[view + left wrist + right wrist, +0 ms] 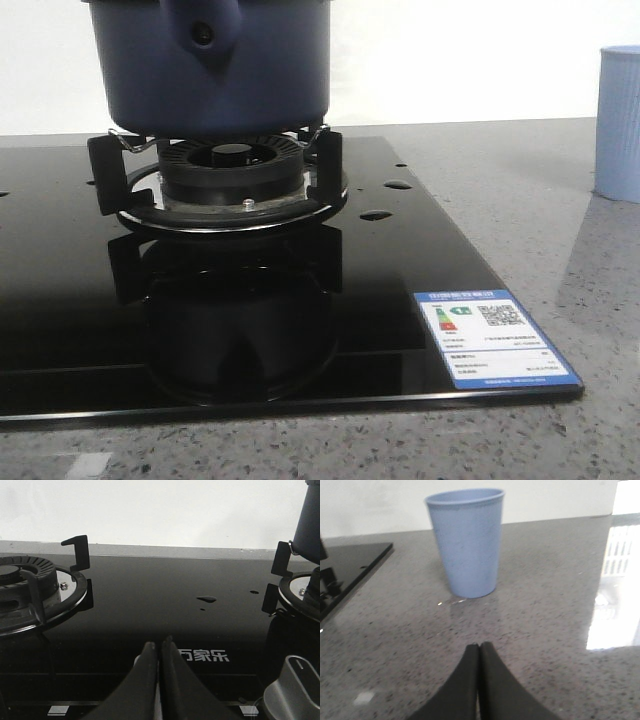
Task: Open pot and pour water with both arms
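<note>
Left tool (159, 647) clenched, empty, above black hob (150, 605). Right tool (479, 650) clenched, empty, over counter (545, 605) near cup (467, 542). Pot (205, 65) upright on burner (230, 175), handle stub toward camera.

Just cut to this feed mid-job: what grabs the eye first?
The big navy pot dominates, sitting on the burner stand of the glossy black cooktop. To its right a pale-blue cup stands upright on the speckled grey counter. Both grippers, left and right, show jaws shut and empty.
</note>
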Robot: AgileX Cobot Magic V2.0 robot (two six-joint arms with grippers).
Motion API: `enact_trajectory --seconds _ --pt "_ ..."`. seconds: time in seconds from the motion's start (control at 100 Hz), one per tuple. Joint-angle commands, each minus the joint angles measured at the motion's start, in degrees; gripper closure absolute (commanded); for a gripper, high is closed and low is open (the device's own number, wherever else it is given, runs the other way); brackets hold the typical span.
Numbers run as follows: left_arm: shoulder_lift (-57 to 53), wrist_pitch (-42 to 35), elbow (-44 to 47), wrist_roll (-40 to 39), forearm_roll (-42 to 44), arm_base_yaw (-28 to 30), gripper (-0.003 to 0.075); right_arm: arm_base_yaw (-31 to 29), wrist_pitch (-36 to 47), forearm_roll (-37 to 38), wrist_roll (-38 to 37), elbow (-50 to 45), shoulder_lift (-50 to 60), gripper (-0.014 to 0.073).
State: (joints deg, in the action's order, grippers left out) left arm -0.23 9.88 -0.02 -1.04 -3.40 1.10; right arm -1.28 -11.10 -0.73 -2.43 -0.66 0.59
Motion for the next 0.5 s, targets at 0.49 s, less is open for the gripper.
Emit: enact_trajectory --seconds 0.49 --pt "-1.64 -3.95 0.64 0.04 -0.61 0.10 0.0741 -3.25 -0.78 1.61 0.92 -1.46 1.03 0.0653"
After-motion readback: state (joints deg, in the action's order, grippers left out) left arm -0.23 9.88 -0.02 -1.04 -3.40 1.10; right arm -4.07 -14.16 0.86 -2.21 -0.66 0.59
